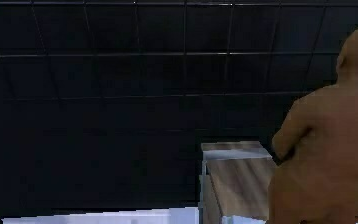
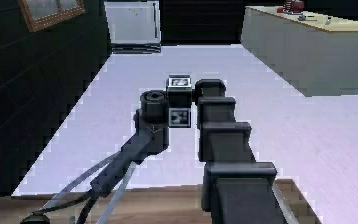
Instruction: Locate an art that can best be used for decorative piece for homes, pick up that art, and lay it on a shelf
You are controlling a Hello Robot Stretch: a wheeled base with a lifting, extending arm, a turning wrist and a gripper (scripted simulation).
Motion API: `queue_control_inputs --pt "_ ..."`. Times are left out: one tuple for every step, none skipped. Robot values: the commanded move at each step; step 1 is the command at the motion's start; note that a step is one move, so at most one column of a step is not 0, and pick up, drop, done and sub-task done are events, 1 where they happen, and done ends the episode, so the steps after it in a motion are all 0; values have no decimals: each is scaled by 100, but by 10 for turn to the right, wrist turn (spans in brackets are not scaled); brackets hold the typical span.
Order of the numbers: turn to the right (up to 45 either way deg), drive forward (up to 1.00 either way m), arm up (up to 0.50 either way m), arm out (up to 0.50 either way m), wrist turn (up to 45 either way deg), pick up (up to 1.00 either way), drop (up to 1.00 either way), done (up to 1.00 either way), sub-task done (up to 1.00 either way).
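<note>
In the arm side view the arm (image 2: 232, 150), a dark segmented bar, rises from the bottom edge. The jaws sit at its far end, their dark body angled down toward the view's lower left, with the thin fingers (image 2: 92, 183) trailing to the bottom corner. Whether the jaws are spread or pressed together cannot be told, nor whether they hold anything. Their tips end by a small dark shape (image 2: 32, 215) at the picture's edge, near a strip of wooden top (image 2: 172, 210). Just beside the jaws' body, toward the arm, are two white squares (image 2: 179, 82) with black marks. Beyond the jaws a pale floor (image 2: 137, 75) runs outward, with a dark wall (image 2: 27, 100) along the view's left. Well beyond the jaws a framed picture (image 2: 52, 10) hangs on that wall, and a white cabinet (image 2: 132, 22) stands at the floor's far end. Far off past the arm, a beige desk (image 2: 307, 55) carries a few small items (image 2: 292, 11). In the forward view a brown statue (image 1: 322, 140) looms close at the right, with a rounded head above a broad shoulder. How it lies relative to the jaws cannot be told. Just left of it is a wood-grained block (image 1: 237, 190) with a pale top, and a dark gridded wall (image 1: 137, 80) stands behind.
</note>
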Motion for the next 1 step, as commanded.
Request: queue_control_inputs --pt "0 0 0 0 390 0 0 0 0"
